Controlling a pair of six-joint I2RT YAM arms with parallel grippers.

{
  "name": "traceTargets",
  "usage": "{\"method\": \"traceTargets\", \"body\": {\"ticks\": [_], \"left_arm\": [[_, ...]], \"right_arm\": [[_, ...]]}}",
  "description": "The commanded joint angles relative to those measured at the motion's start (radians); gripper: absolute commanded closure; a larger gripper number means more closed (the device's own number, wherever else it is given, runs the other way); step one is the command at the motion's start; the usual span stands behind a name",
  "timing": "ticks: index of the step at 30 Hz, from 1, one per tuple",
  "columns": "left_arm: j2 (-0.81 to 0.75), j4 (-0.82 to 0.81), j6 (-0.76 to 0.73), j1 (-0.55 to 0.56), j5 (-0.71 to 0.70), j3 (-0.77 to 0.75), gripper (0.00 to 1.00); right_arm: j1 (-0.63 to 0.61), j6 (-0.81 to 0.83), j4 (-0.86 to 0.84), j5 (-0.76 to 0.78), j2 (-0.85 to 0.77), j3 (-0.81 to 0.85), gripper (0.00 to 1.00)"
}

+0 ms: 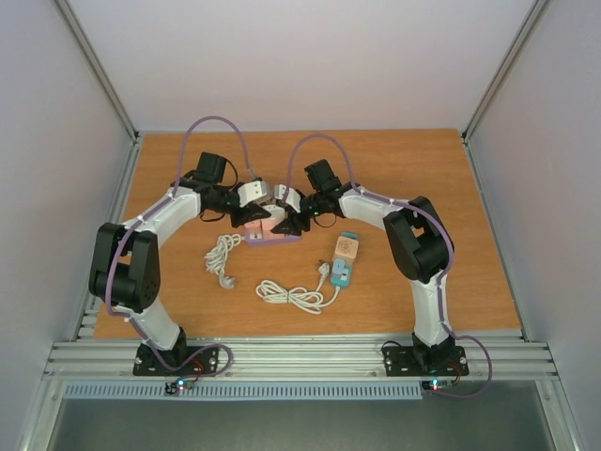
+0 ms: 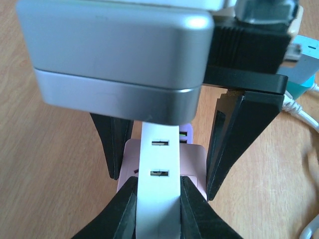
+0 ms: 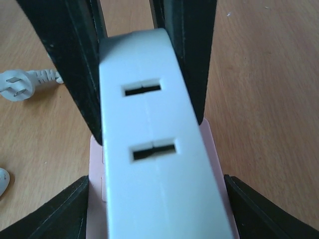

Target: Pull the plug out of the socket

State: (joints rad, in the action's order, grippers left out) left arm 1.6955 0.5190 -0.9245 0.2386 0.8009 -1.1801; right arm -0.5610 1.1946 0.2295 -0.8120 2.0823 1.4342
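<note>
Overhead and wrist views, left to right. A loose white cable [image 1: 223, 256] lies coiled on the wooden table [image 1: 451, 244] just left of centre. My left gripper [image 2: 158, 199] is clenched on the white plug [image 3: 149, 124], its fingers [image 2: 122, 214] pressed flat against both sides. The plug stands upright, still seated in the pink socket [image 2: 192, 162] at the table's middle, two slots showing on its upper face. My right gripper [image 3: 155, 184] straddles the socket from the opposite side; its fingers [image 3: 60, 214] stand wide, at the pink edges, and I cannot tell whether they press. Further right lie a second white cable [image 1: 291, 296] and a blue power strip [image 1: 340, 272] carrying a beige block [image 1: 346, 247].
</note>
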Motion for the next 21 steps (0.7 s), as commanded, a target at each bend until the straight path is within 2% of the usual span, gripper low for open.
{"method": "traceTargets", "body": {"ticks": [1,9,21], "left_arm": [[-0.014,0.051,0.005,0.003,0.069,-0.003,0.86],[-0.062,-0.039,0.064,0.003,0.127,0.063,0.90],[-0.077,-0.036,0.087,0.001,0.160,0.060,0.96]], "right_arm": [[-0.015,-0.012,-0.013,-0.050,-0.029,-0.035,0.39],[-0.032,-0.001,-0.059,-0.010,-0.039,-0.117,0.42],[-0.031,0.023,-0.067,0.048,-0.014,-0.148,0.44]]}}
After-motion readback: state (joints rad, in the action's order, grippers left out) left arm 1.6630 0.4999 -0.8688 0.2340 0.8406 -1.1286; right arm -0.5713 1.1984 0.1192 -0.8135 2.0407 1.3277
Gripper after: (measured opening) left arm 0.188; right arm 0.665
